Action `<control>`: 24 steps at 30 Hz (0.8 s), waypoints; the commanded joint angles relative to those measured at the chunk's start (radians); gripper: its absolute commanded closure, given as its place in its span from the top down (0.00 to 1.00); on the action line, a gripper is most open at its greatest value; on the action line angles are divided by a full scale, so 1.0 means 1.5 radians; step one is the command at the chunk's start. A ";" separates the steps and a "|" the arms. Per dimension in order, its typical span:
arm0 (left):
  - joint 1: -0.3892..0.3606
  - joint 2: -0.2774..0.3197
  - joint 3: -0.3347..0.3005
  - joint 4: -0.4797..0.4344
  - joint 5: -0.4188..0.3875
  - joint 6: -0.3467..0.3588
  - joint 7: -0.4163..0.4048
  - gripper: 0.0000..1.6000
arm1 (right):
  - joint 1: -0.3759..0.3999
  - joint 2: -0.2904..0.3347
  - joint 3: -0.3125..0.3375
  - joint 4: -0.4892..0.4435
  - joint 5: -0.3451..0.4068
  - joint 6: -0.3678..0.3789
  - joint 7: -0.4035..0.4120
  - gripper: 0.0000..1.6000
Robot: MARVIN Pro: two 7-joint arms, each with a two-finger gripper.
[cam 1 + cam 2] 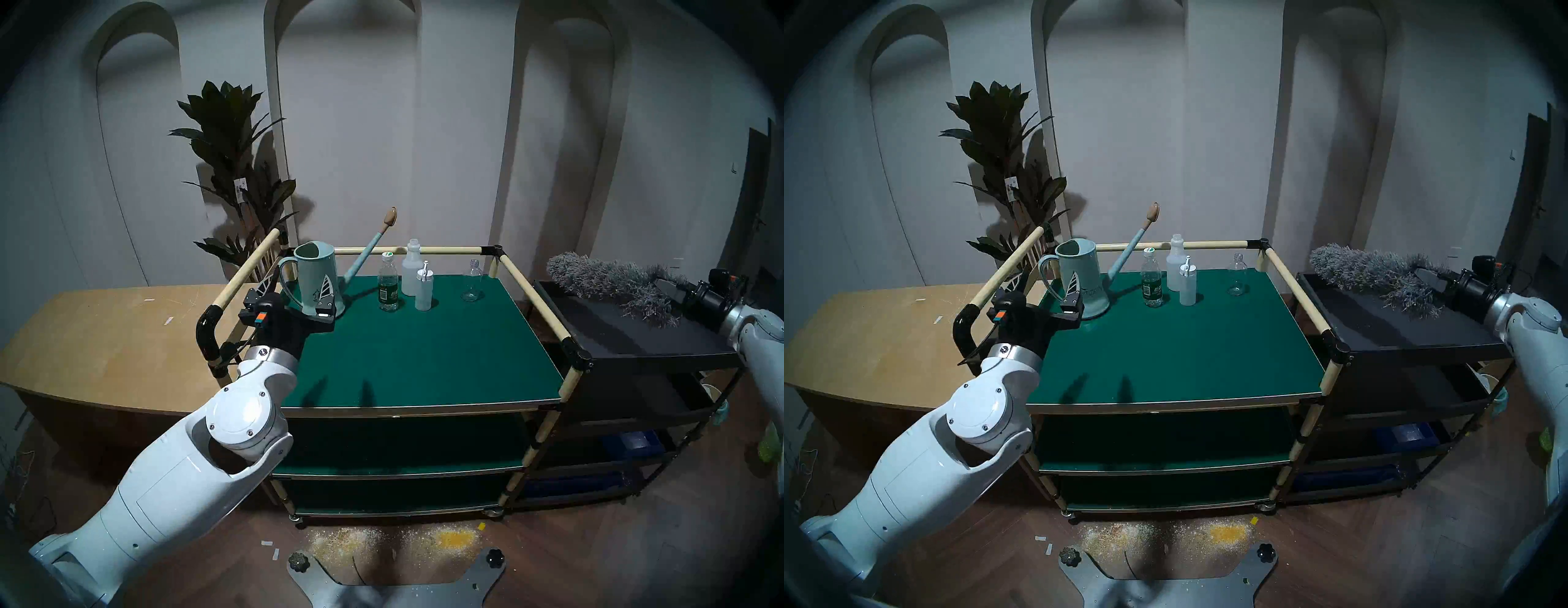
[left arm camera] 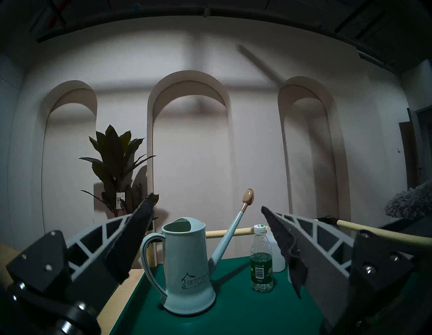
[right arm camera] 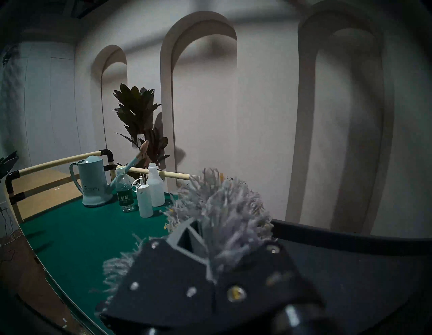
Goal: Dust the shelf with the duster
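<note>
Wooden and pale, a light tabletop (image 1: 106, 335) lies at the far left, with a dark-leaved potted plant (image 1: 231, 170) standing behind it against the arched wall. Next comes the shelf (image 1: 424, 352), a dark-green top board railed by cream tubes with black joints. The left gripper (image 1: 292, 299) hovers over its near left corner with its two fingers spread wide and nothing between them; the left wrist view shows them framing a pale mint watering can (image 2: 187, 264) with a long spout that stands just ahead at the back left. To the right of the can, along the back of the board, stand a clear water bottle with a green label (image 1: 388, 282), a white plastic bottle (image 1: 411, 267), a smaller white dispenser bottle (image 1: 423, 288) just in front of it, and, apart from these, a small clear glass bottle (image 1: 471, 280). The front and middle of the green board are bare. Beyond the right rail sits a black metal tray cart (image 1: 628, 339), and above its top tray the long fluffy grey duster (image 1: 615, 282) stretches leftward, clear of the shelf. The right gripper (image 1: 672, 288) is clenched on the duster's fluffy grey end.
</note>
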 commanded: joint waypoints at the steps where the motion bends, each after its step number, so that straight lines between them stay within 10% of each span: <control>1: -0.065 -0.017 -0.005 0.032 -0.006 0.003 -0.053 1.00 | -0.038 -0.020 0.014 -0.015 0.017 -0.022 -0.031 0.00; 24: -0.172 -0.064 0.016 0.175 -0.050 -0.002 -0.202 1.00 | -0.146 -0.087 0.036 -0.148 0.015 -0.095 -0.236 0.00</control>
